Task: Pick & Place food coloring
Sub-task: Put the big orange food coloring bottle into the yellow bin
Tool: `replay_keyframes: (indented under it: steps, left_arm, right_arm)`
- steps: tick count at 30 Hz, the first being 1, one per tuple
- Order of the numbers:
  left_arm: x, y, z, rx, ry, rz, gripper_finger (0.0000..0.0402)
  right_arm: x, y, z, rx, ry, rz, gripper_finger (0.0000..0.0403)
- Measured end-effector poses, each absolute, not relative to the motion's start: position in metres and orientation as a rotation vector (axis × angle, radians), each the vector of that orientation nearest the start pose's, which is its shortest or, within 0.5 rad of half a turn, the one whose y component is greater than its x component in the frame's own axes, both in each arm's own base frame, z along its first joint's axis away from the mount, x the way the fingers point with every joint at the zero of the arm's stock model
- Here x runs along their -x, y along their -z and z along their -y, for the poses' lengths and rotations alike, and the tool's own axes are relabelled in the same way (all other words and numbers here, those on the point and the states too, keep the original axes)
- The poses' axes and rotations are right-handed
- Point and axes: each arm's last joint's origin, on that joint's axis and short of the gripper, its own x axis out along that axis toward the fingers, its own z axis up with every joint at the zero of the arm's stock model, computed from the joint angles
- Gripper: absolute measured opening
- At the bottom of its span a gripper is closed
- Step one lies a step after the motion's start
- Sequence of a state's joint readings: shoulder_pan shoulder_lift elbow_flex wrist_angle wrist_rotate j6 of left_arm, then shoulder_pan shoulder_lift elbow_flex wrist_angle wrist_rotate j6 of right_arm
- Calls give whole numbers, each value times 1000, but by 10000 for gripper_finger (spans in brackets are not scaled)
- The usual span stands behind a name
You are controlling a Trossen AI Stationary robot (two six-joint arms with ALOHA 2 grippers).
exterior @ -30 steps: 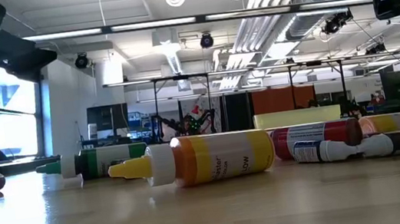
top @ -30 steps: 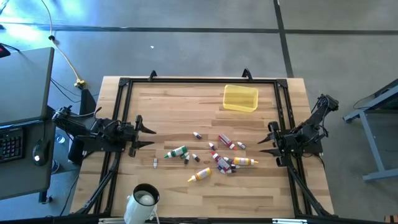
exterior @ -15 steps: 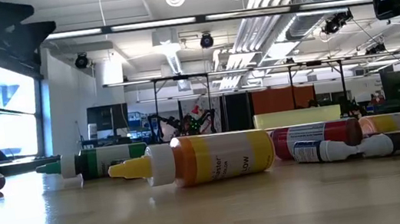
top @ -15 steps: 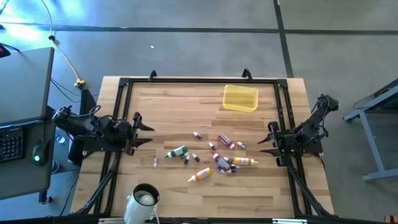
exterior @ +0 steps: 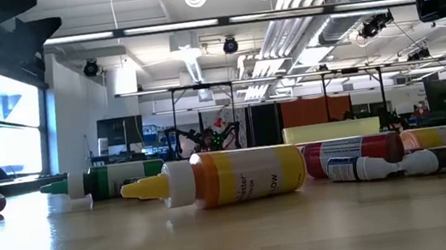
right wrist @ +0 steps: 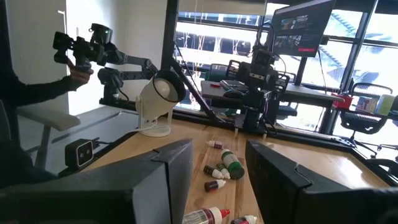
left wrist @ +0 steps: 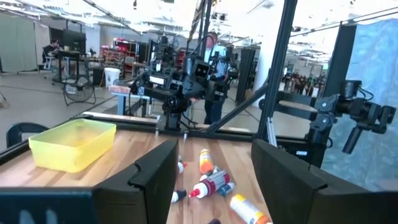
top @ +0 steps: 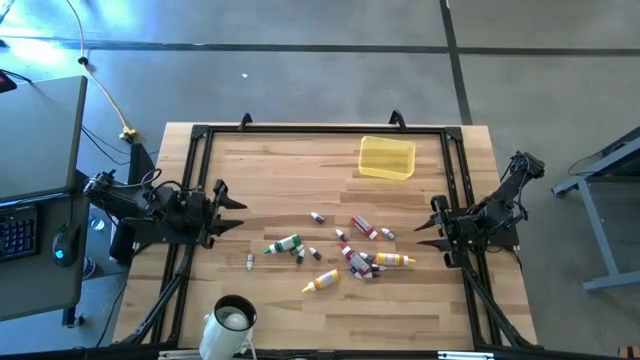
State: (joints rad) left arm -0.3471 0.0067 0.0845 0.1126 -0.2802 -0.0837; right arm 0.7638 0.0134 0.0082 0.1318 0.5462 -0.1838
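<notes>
The food coloring (top: 345, 250) is several tiny bottles strewn over the middle of the wooden table, lying on their sides. The low view shows a yellow-capped orange bottle (exterior: 230, 176), a green one (exterior: 113, 178) and a red one (exterior: 348, 153). My left gripper (top: 240, 214) hovers open at the table's left side, fingers pointing at the bottles (left wrist: 211, 180). My right gripper (top: 420, 232) hovers open at the right side, facing the bottles (right wrist: 224, 165). Neither has anything between its fingers.
A translucent yellow tray (top: 387, 158) stands at the far right of the table. A white lamp (top: 232, 322) sits at the near edge, left of centre. A black frame (top: 320, 128) runs around the tabletop. Beyond the near edge a person's sleeved arm (right wrist: 37, 87) shows.
My left gripper has tipped its fingers upward and risen a little; in the low view its dark shape has climbed to the picture's top left. The right gripper and the bottles have kept still.
</notes>
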Motion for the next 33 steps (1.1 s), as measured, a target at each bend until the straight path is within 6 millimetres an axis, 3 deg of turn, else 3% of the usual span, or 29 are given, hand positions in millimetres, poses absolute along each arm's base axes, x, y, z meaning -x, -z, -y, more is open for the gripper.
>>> replay_keyframes:
  steps: [7,14,33]
  left_arm:
    - [-87,-201,21,149,8,169,202]
    - [-87,-201,15,163,-184,175,202]
    - [-84,-206,11,175,-311,174,202]
  right_arm:
    - [-78,-177,-53,106,-207,120,142]
    - [-78,-177,-53,106,-207,120,142]
    - [-78,-177,-54,106,-207,120,142]
